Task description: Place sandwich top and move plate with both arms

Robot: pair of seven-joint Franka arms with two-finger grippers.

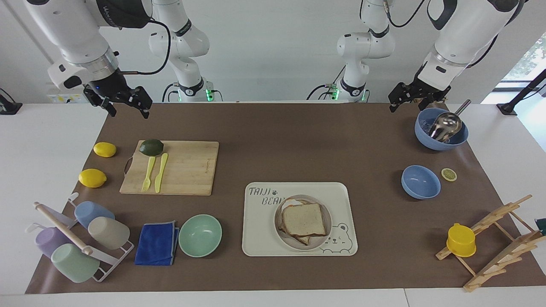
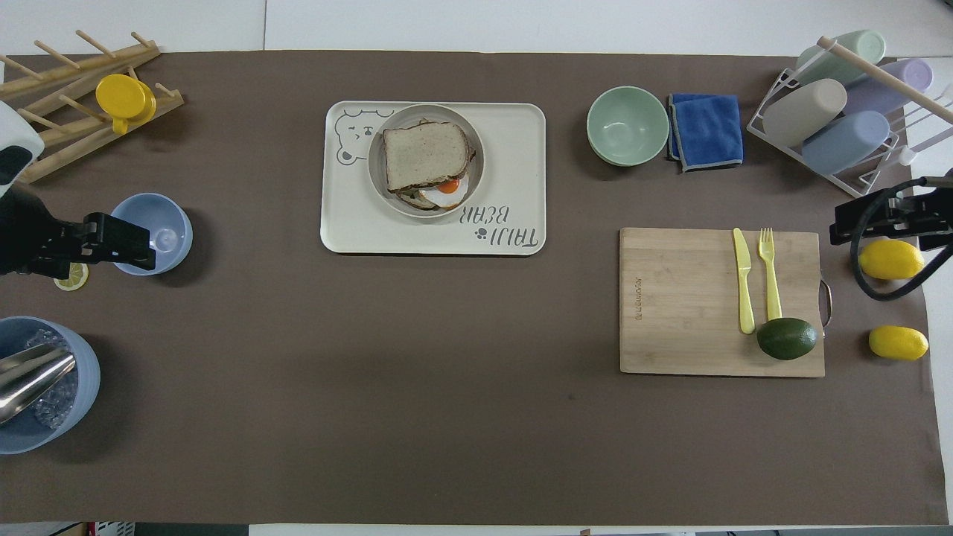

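The sandwich top [image 1: 303, 219] is a pale bread slice lying on the stacked sandwich on the round cream plate [image 1: 316, 244]. The plate stands on the bear tray. In the overhead view the sandwich top [image 2: 426, 155] covers most of the plate [image 2: 478, 177], and a fried egg peeks out beneath it. My left gripper [image 1: 407, 105] is open, empty and raised over the left arm's end of the table; in the overhead view it [image 2: 126, 249] overlaps the small blue bowl. My right gripper [image 1: 128, 111] is open, empty and waits raised over the right arm's end, also seen from overhead [image 2: 849, 223].
Bear tray [image 1: 260, 238], mint bowl [image 1: 200, 235], blue cloth [image 1: 157, 244], cup rack [image 1: 81, 243]. Cutting board [image 1: 187, 168] with avocado, knife and fork; two lemons [image 1: 92, 178]. Blue bowl [image 1: 420, 182], lemon slice [image 1: 448, 174], scoop bowl [image 1: 441, 130], wooden rack with yellow cup [image 1: 461, 240].
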